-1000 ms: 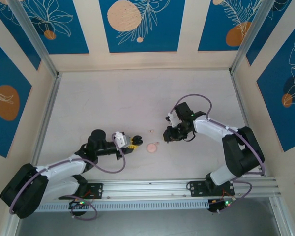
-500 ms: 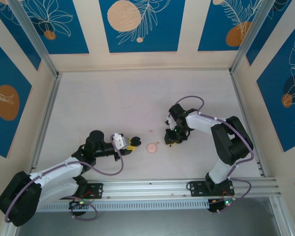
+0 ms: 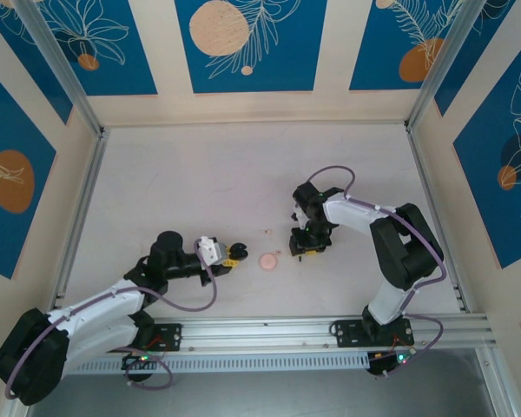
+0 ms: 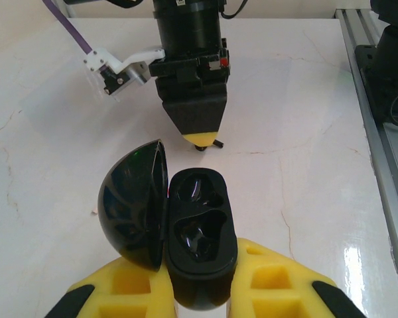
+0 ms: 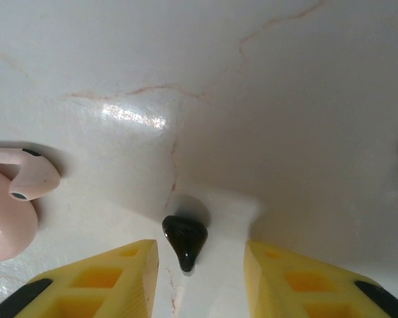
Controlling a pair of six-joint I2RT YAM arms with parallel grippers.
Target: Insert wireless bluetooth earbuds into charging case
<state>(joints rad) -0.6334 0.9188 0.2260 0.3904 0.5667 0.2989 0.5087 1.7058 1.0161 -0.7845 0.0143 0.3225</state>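
Looking through the left wrist camera, I see my left end effector (image 4: pixel 199 295) clenched on the black case (image 4: pixel 198 232), with its yellow fingers (image 4: pixel 136 285) pressed against either side of the case's near half. The lid (image 4: pixel 132 202) is swung open to the left, standing on edge along the hinge, and both moulded pockets show their glossy dark bottoms. Beyond the open case, on the pale veined tabletop (image 4: pixel 305 99), my right end effector (image 4: pixel 201 138) points straight down with its yellow tip just above the surface. From the right wrist camera, that end effector is released: its two fingers stand apart with a clear gap. The black earbud (image 5: pixel 184 240) lies on the tabletop in that gap, nearer the left finger and touching neither one, with its narrow end pointing toward the camera. Off to the left in that view lies a pink earbud (image 5: pixel 28 177), well outside the fingers. A rounded pink shape sits just below it at the frame's edge, and I cannot tell whether it belongs to the same bud. In the overhead view, the round pink case (image 3: pixel 268 260) sits on the tabletop between the two end effectors, roughly midway.
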